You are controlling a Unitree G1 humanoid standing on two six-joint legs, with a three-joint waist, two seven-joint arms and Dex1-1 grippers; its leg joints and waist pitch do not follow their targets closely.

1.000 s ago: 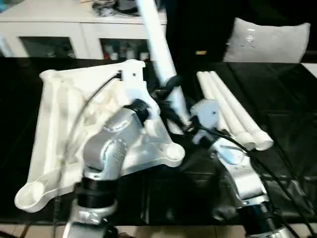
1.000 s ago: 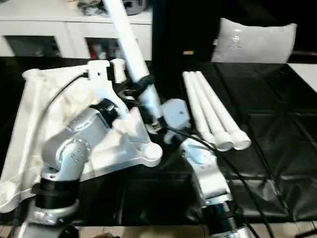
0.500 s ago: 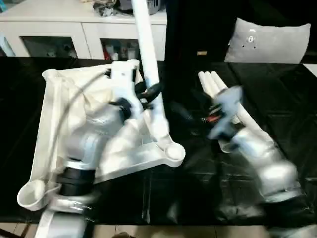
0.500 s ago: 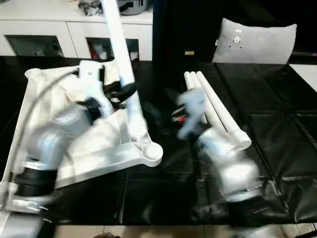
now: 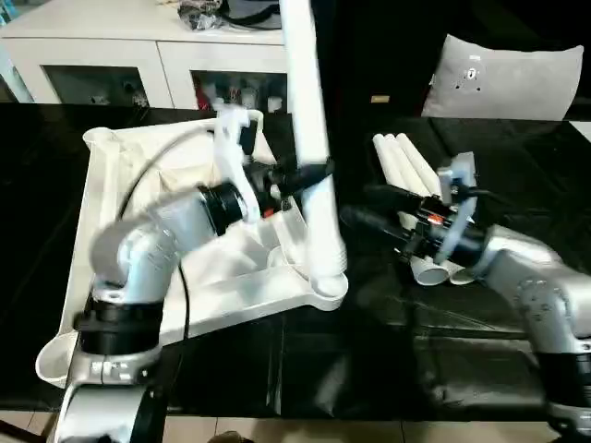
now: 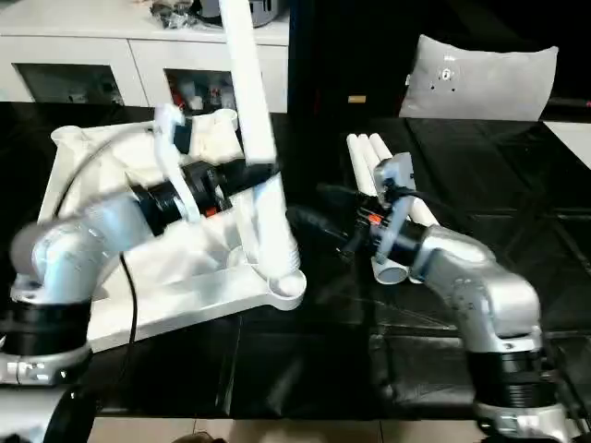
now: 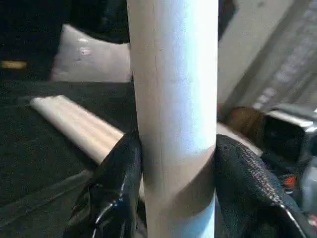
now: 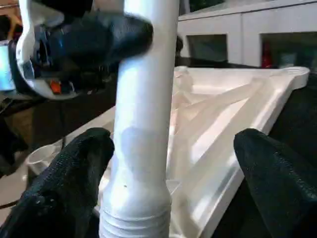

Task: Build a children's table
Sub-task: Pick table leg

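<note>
Your tabletop lies ribbed side up over the left half of the black desk, one corner reaching the near left edge. Your left hand reaches across it from the left, wrist bent, and pinches a leg about halfway up, one finger pressed on each side. That leg stands nearly upright, with its lower end at the round socket in the tabletop's near right corner.

To finish this step well, keep the leg square to the socket, press straight down along its length, and turn it if the ribbed end is a thread. Do not let it lean toward the cabinet behind.

Your right hand lies level, pointing left toward the leg, fingers spread wide and gripping nothing. Bring it low on the leg to steady the base. Behind its wrist the three spare legs lie side by side on the desk's right half, pointing to the far edge.
</note>
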